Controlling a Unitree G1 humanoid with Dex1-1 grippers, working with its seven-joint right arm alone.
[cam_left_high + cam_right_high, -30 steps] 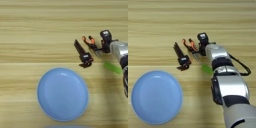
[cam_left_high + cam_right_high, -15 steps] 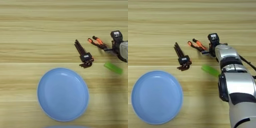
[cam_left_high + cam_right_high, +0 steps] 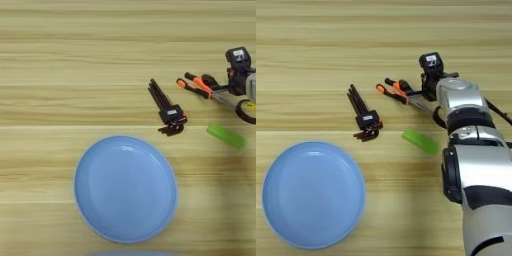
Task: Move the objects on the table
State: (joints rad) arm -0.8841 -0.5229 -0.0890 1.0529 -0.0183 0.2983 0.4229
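A round light-blue plate [image 3: 125,187] lies at the front left of the table [image 3: 60,75]. Behind it to the right is the black hex-key set [image 3: 169,112] in its holder, keys fanned away from me. The orange-and-black pliers [image 3: 397,90] lie right of it, handles pointing left and metal nose running right under my arm. My right gripper [image 3: 425,90] sits over the pliers' pivot, its black fingers open. The silver forearm [image 3: 466,120] comes in from the bottom right.
A small flat green piece [image 3: 420,141] lies on the wood just in front of the pliers, left of my forearm. The forearm covers the table's right side in the right eye view.
The gripper has moved right, and the pliers lie farther from the hex-key set. The green piece, earlier half hidden by the arm, now shows fully. Plate and hex keys have stayed put.
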